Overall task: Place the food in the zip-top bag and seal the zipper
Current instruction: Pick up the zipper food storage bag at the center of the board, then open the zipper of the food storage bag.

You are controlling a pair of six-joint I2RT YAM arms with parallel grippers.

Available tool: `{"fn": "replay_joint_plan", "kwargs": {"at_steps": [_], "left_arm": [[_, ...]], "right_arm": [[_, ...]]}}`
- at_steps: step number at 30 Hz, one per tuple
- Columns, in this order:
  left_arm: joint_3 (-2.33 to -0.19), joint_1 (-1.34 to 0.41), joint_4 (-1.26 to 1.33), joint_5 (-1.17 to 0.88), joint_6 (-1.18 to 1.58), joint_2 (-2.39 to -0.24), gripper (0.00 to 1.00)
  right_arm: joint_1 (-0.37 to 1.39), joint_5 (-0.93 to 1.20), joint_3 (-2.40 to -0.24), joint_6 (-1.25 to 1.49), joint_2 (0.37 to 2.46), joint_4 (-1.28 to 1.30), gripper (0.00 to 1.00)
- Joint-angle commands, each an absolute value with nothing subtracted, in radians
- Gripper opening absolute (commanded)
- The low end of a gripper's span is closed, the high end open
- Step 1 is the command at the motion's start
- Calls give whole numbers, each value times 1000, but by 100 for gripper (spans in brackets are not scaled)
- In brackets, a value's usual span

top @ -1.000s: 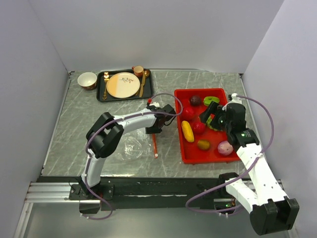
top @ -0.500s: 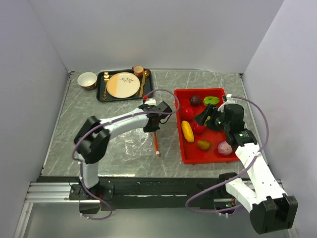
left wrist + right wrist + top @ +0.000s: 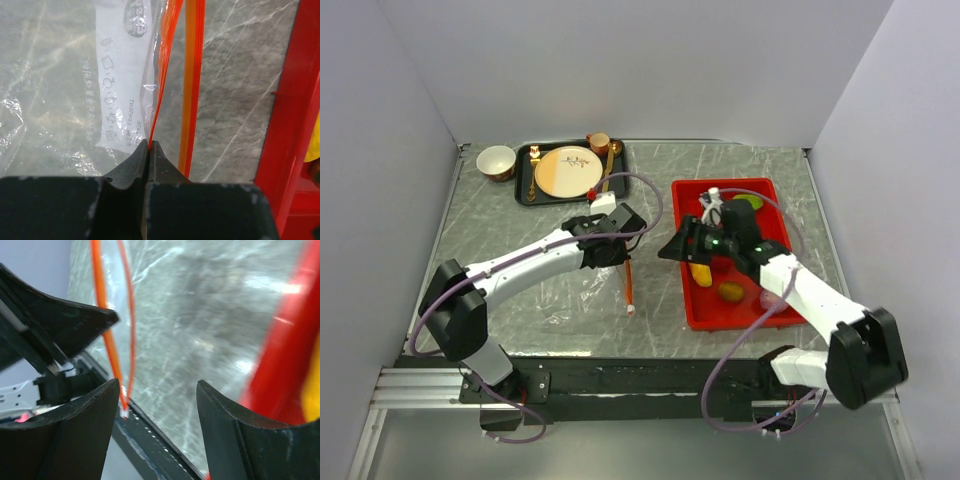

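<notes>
Your left gripper has its fingers pressed together on one lip of the zipper, holding it raised off the bag, which lies flat on the table. The strip runs near to far, pale end toward the bases. Just right of it, your right gripper hangs with fingers spread and nothing between them, so it's probably the nearer arm for the second lip. The food lies in the tray. Room between strip and tray wall looks tight.
</notes>
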State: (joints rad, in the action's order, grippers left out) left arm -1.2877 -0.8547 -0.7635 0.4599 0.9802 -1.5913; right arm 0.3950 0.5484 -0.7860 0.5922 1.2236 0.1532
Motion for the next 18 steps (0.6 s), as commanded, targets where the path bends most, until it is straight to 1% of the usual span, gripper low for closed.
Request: {"fn": "replay_joint_plan", "kwargs": {"at_steps": [1, 4, 9, 13, 18], "left_arm": [[-1270, -856, -723, 440, 963, -1536, 1], [-1264, -856, -710, 436, 956, -1522, 1], [-1279, -856, -703, 416, 936, -1509, 1], [-1279, -856, -681, 391, 934, -1506, 1], [-1276, -862, -670, 376, 939, -1506, 1]], "right_arm": [[459, 594, -857, 658, 1308, 9, 69], [503, 563, -891, 664, 1348, 3, 68], [526, 565, -914, 686, 1428, -41, 67], [548, 554, -934, 690, 1485, -46, 62], [564, 574, -960, 693, 1538, -67, 62]]}}
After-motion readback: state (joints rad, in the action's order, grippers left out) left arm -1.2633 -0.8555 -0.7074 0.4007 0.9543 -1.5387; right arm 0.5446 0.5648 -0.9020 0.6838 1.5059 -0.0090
